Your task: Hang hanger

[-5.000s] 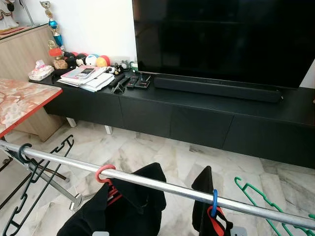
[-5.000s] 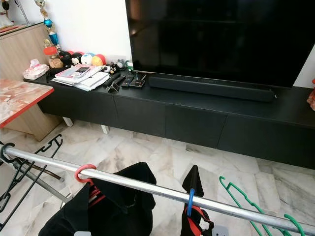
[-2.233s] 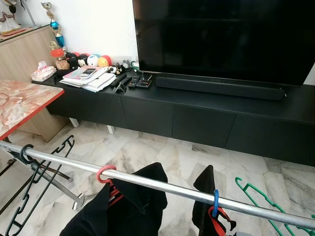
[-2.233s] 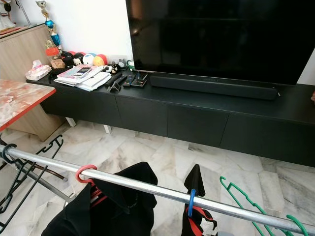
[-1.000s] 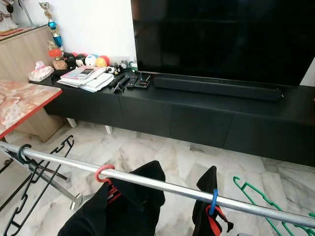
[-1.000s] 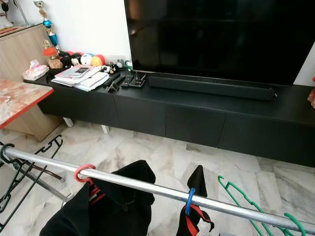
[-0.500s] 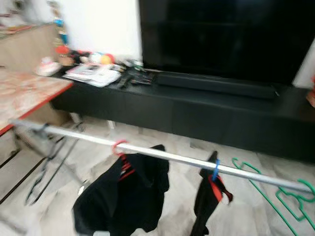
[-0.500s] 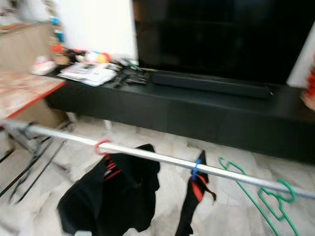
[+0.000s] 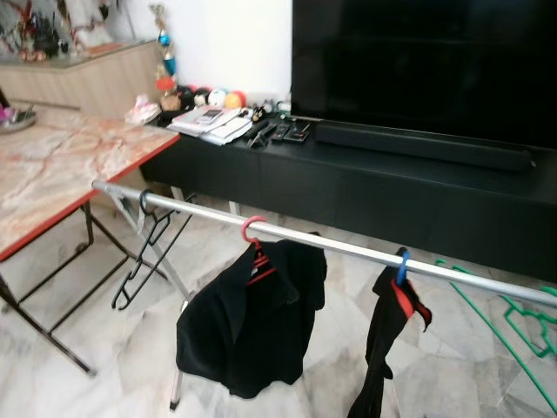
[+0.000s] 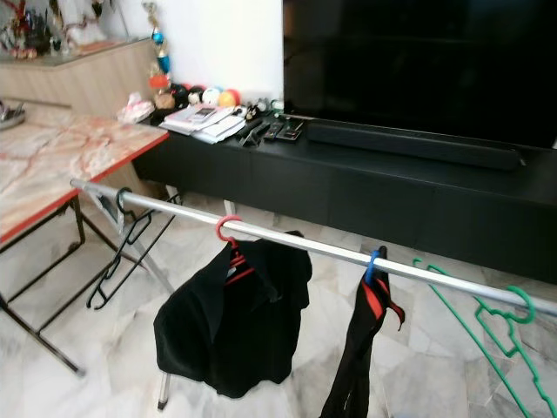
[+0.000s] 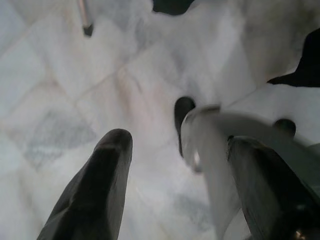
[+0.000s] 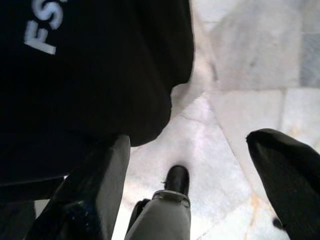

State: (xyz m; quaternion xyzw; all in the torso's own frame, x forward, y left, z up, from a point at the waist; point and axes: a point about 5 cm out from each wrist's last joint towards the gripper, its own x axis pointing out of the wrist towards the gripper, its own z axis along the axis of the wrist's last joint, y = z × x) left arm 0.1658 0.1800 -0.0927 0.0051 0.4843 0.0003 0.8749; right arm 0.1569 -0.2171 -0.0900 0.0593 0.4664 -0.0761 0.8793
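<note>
Our left gripper (image 11: pixel 175 150) and right gripper (image 12: pixel 187 165) hang spread wide, holding nothing. The green hanger (image 10: pixel 496 326) sits at the rail's (image 10: pixel 296 244) right end; we judge it light, stiff, slippery, best pinched below its hook.

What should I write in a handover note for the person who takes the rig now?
Left end effector: open, nothing held, pointing at the marble floor.
Right end effector: open, nothing held, beside the black shirt.
Steel rail carries, from the robot's left: black empty hanger, pink hanger with the black shirt, blue hanger with a black and red garment, green empty hangers.
Done: these hangers are on the rail.
Left: no hanger is in hand now; check whether one is still to hang.
</note>
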